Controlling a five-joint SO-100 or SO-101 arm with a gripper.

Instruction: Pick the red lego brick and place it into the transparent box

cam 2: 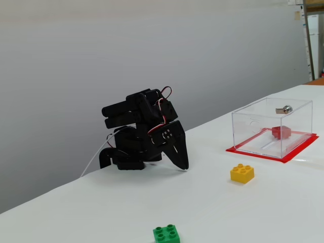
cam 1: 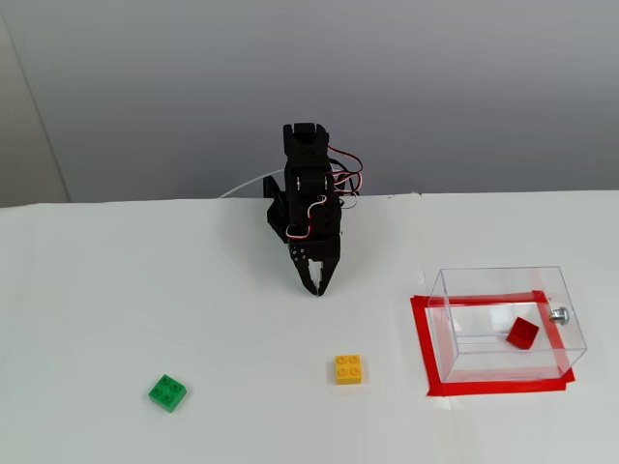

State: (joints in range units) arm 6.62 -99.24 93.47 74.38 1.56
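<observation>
The red lego brick [cam 1: 523, 333] [cam 2: 281, 132] lies inside the transparent box [cam 1: 455, 329] [cam 2: 253, 129], near its right wall by the silver knob [cam 1: 558, 313]. The box stands on a red tape rectangle at the table's right. My black arm is folded up at the back of the table, far from the box. Its gripper [cam 1: 316, 289] [cam 2: 185, 167] points down at the tabletop, shut, with nothing between the fingers.
A yellow brick [cam 1: 348, 368] [cam 2: 242, 173] lies on the white table in front of the gripper, left of the box. A green brick [cam 1: 168, 391] [cam 2: 166, 235] lies farther to the left near the front edge. A white cable runs behind the arm.
</observation>
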